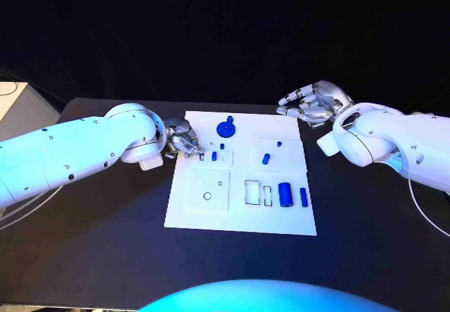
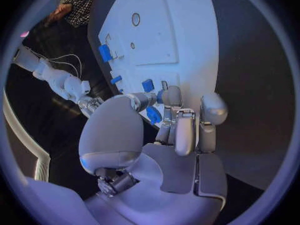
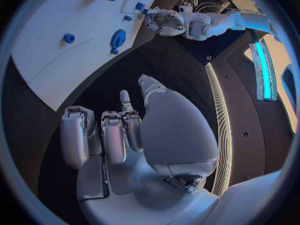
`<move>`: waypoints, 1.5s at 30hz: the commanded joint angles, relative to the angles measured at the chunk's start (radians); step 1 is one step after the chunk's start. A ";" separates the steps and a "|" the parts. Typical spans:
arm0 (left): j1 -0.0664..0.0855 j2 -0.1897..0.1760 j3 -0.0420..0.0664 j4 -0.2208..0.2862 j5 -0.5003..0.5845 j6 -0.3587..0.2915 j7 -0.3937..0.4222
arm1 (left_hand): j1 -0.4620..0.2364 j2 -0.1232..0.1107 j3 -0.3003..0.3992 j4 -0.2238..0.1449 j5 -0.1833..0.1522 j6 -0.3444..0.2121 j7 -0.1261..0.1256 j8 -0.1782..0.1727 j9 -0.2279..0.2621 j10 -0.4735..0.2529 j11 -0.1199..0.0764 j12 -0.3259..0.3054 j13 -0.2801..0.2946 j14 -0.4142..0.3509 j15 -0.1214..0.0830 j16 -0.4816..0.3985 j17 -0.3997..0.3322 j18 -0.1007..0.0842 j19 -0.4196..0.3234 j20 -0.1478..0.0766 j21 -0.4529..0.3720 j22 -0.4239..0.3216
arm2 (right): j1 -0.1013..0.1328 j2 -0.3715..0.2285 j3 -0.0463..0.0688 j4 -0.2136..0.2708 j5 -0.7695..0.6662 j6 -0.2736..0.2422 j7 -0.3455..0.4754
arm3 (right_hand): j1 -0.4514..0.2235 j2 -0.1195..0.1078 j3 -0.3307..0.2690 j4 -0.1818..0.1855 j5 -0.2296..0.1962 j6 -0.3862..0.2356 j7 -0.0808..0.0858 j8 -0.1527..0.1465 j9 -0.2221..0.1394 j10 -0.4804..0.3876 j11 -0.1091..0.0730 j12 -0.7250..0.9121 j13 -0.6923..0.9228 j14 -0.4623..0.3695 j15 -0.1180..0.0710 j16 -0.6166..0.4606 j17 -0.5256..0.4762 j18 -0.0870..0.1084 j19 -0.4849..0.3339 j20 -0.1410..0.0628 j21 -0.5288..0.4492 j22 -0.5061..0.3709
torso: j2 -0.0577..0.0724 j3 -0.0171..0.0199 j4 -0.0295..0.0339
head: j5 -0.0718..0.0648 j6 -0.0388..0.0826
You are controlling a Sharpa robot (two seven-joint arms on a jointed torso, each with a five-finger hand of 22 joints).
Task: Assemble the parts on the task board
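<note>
The white task board (image 1: 242, 214) — a flat, matte rectangular plate — lies in the middle of the black table (image 1: 103, 240), small blue parts scattered across it. A round blue disc with a knob (image 1: 226, 127) sits near the board's far edge; a stout blue cylinder (image 1: 285, 194) and a slimmer blue peg (image 1: 304, 197) stand side by side beside pale rectangular recesses toward the right.

The left hand (image 1: 184, 141) rests at the board's left edge, its silver fingers curled down close around a small blue part (image 2: 154, 114); whether they actually grip it cannot be told from either view. The right hand (image 1: 310, 103) hangs over the dark tabletop off the board's far right corner — fingers loosely bent, apart from one another, holding nothing. Both arms are smooth, glossy white shells.
</note>
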 commanded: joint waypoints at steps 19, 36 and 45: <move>0.000 0.020 -0.001 -0.028 -0.021 0.111 0.039 | -0.014 -0.001 0.221 -0.225 -0.004 0.008 -0.004 0.001 -0.005 0.005 -0.002 0.004 -0.002 0.065 -0.006 0.008 0.164 -0.007 0.002 -0.004 0.003 -0.001 | 0.000 0.002 0.000 -0.001 -0.007 0.012 0.002 | -0.009 -0.001 0.007 0.002 0.003 -0.005 0.000 0.005 0.000 0.025 0.002 -0.003 0.189 0.082 0.002 -0.007 0.187 0.020 0.037 0.001 -0.003 0.130 | -0.002 -0.0001 0.0012 | -0.002 -0.006; 0.000 0.025 -0.001 -0.044 -0.030 0.111 0.038 | -0.016 0.001 0.222 -0.226 -0.005 0.009 -0.004 0.000 -0.007 0.005 -0.002 0.004 -0.003 0.064 -0.006 0.007 0.162 -0.006 0.000 -0.004 0.002 -0.002 | 0.000 0.001 0.000 0.000 -0.007 0.013 0.002 | -0.009 -0.001 0.007 0.002 0.003 -0.005 0.000 0.005 0.000 0.025 0.002 -0.003 0.189 0.082 0.002 -0.007 0.187 0.020 0.037 0.001 -0.003 0.130 | -0.001 0.0002 0.0008 | 0.000 -0.011; 0.000 0.027 -0.001 -0.044 -0.031 0.131 0.036 | -0.017 0.001 0.222 -0.228 -0.005 0.010 -0.004 0.000 -0.008 0.005 -0.002 0.004 -0.003 0.066 -0.006 0.009 0.166 -0.007 0.001 -0.004 0.003 0.001 | 0.000 0.001 0.000 0.000 -0.007 0.014 0.003 | -0.009 -0.001 0.007 0.002 0.003 -0.005 0.000 0.005 0.000 0.025 0.002 -0.003 0.189 0.082 0.002 -0.007 0.187 0.020 0.037 0.001 -0.003 0.130 | -0.001 0.0001 0.0003 | 0.000 -0.013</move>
